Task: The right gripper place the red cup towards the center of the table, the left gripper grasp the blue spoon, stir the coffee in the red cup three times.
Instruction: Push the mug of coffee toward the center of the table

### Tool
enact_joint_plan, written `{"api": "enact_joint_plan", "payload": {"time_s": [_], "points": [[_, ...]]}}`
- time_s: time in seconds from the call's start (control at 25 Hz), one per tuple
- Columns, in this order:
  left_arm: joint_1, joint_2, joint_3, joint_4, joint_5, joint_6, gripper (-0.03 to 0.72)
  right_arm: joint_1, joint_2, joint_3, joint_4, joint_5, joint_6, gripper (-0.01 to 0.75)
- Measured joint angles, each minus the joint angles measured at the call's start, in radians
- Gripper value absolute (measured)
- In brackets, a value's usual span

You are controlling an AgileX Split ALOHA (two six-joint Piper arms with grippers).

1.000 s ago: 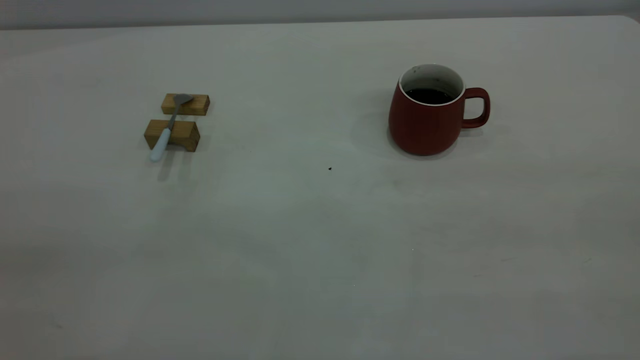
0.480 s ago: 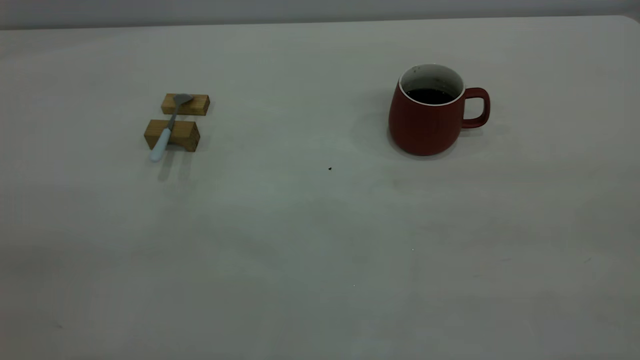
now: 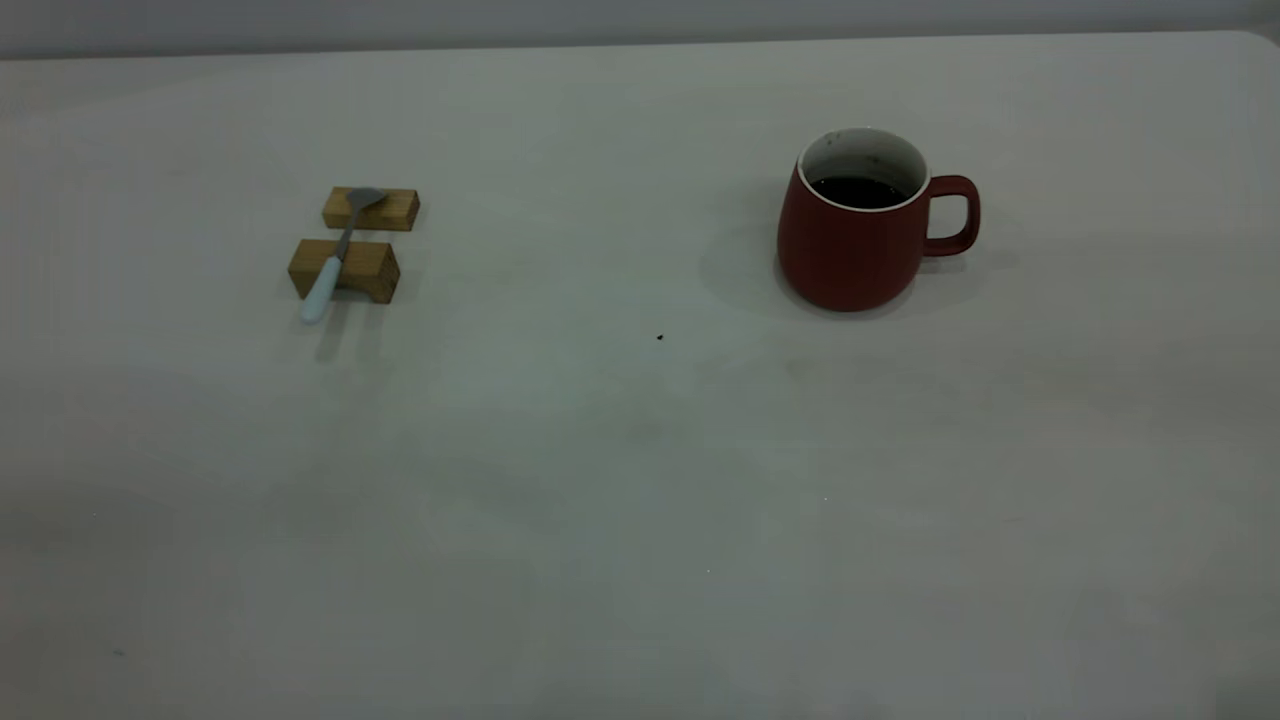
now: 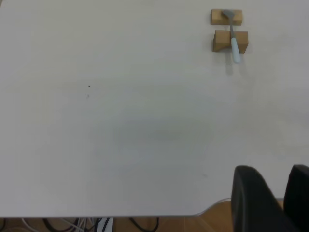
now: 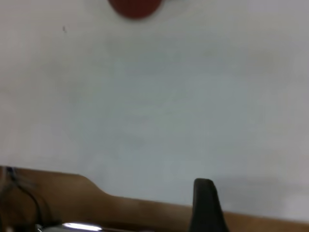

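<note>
The red cup [image 3: 850, 250] stands upright at the right rear of the table [image 3: 600, 450], its handle to the right and dark coffee [image 3: 858, 190] inside; its base shows far off in the right wrist view [image 5: 134, 7]. The blue spoon [image 3: 330, 265] lies across two wooden blocks at the left rear, handle toward the front, also seen in the left wrist view [image 4: 234, 41]. Neither arm shows in the exterior view. My left gripper [image 4: 273, 169] hangs over the near table edge, far from the spoon, slightly open and empty. My right gripper [image 5: 207, 203] shows only partly at the near edge.
Two tan wooden blocks [image 3: 371, 208] [image 3: 360, 270] carry the spoon. A tiny dark speck [image 3: 660, 337] lies mid-table. Cables [image 4: 72, 224] hang below the near table edge.
</note>
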Motion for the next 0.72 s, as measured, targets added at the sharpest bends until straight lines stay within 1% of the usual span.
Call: {"api": "enact_joint_plan", "payload": {"time_s": [0.16,0.2,0.28,0.4,0.52,0.72], "points": [[0.0,0.0,0.0,0.0,0.0,0.0,0.237,0.0,0.291,-0.042,0.058,-0.238,-0.196,0.572],[0.0,0.0,0.0,0.0,0.0,0.0,0.237,0.0,0.374,-0.067,0.074,-0.284,-0.235,0.572],[0.0,0.0,0.0,0.0,0.0,0.0,0.237,0.0,0.531,-0.131,0.109,-0.338,-0.327,0.572],[0.0,0.0,0.0,0.0,0.0,0.0,0.237,0.0,0.764,-0.278,0.172,-0.363,-0.463,0.572],[0.0,0.0,0.0,0.0,0.0,0.001,0.237,0.007,0.983,-0.443,0.23,-0.363,-0.614,0.572],[0.0,0.0,0.0,0.0,0.0,0.001,0.237,0.014,1.305,-0.697,0.242,-0.267,-0.83,0.572]]}}
